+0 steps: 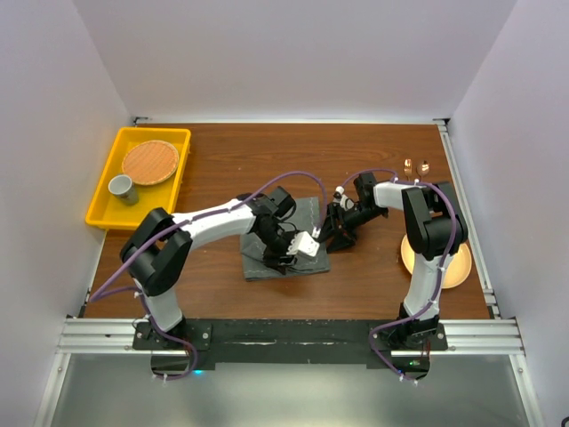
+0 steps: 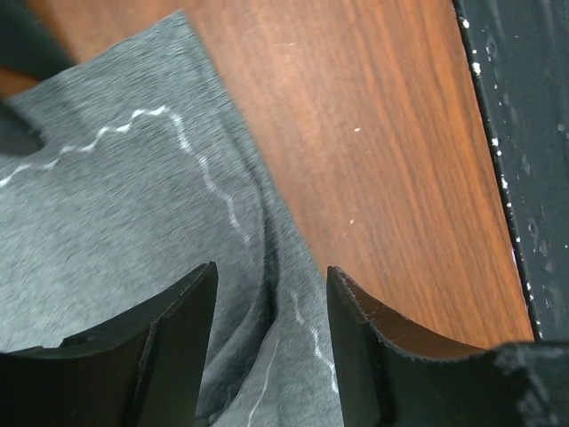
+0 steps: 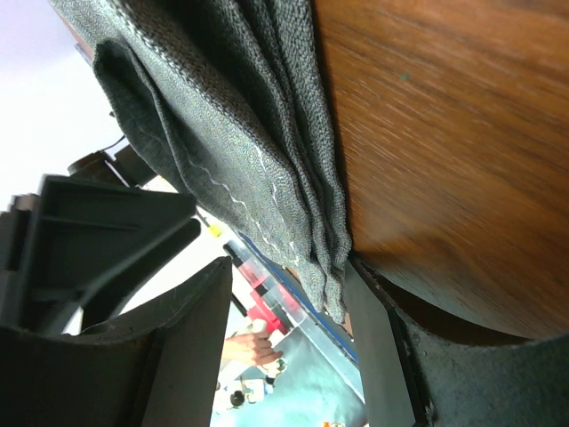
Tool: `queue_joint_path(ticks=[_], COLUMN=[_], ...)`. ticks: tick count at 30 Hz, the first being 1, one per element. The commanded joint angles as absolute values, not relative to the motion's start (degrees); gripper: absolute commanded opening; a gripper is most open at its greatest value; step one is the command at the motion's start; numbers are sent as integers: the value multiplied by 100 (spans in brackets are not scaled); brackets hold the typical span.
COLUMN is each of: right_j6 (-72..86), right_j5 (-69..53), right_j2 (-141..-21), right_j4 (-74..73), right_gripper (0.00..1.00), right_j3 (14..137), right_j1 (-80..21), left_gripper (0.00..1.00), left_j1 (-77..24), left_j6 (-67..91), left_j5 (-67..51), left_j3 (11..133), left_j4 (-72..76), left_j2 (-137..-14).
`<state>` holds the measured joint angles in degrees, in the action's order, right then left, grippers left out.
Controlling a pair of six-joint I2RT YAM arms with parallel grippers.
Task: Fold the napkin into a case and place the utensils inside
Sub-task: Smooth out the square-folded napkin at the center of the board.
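Note:
The dark grey napkin (image 1: pixel 311 213) lies folded in the middle of the table, both grippers at it. My left gripper (image 1: pixel 286 255) hovers low over its near part; in the left wrist view the left gripper (image 2: pixel 271 271) is open, astride a raised crease of the napkin (image 2: pixel 116 205) beside its stitched hem. My right gripper (image 1: pixel 332 233) is at the cloth's right edge. The right gripper (image 3: pixel 289 267) is open, with the layered edge of the napkin (image 3: pixel 231 116) hanging beside one finger (image 3: pixel 373 338) that lies along the table. Two copper utensils (image 1: pixel 415 165) show their heads at the back right.
A round yellow-orange plate (image 1: pixel 458 262) sits at the right under the right arm. At the back left is a yellow tray (image 1: pixel 105 215) holding a woven coaster (image 1: pixel 150 162) and a small cup (image 1: pixel 122 188). The black front rail (image 2: pixel 524 133) borders the wooden table (image 2: pixel 373 133).

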<state>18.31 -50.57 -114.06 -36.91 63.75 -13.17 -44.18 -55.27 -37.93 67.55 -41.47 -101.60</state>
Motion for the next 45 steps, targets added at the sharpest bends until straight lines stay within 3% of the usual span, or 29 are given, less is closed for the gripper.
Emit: queue_joint_path(ticks=[1,9,12,15,27,29,30,33,38,45], right_j6=[1652,1626,1617,1626,1652,1644,1635,1600,1582,1564], right_j5=[-4649,-4667,-4676,-4676,-4685,-4650,-4641,-4579,-4526,-4439], right_j2=[-11540,-11531,-11531,-11522,-11522,-11540,-11531,-11549,-11575,-11672], right_j4=[-3489,-3533,-3542,-3551,-3507,-3507,-3516,-3533,-3542,-3595], right_gripper=[58,58,58,58,58,58,57,56,54,48], right_j3=[6486,6522,6530,6521,6504,6504,6504,6513,6513,6583], right_j1=[-1345,-1353,-1345,-1354,-1353,-1345,-1353,-1354,-1362,-1354], left_gripper=[55,30,7,0,0,20,40,53,53,51], left_j1=[-4570,-4614,-4614,-4605,-4517,-4509,-4509,-4430,-3666,-3165], left_j6=[-5652,-5362,-5160,-4984,-4895,-5026,-5045,-4966,-4581,-4351], left_j5=[-3718,-3270,-3042,-2857,-3005,-3137,-3277,-3628,-4122,-3727], left_j3=[6584,6232,6109,6047,6074,6099,6213,6599,7162,7269], left_j4=[-3824,-2990,-2621,-2339,-2373,-2687,-2837,-3461,-3920,-3780], left_j2=[-10151,-10037,-9854,-9713,-9650,-9668,-9694,-9712,-9765,-10230])
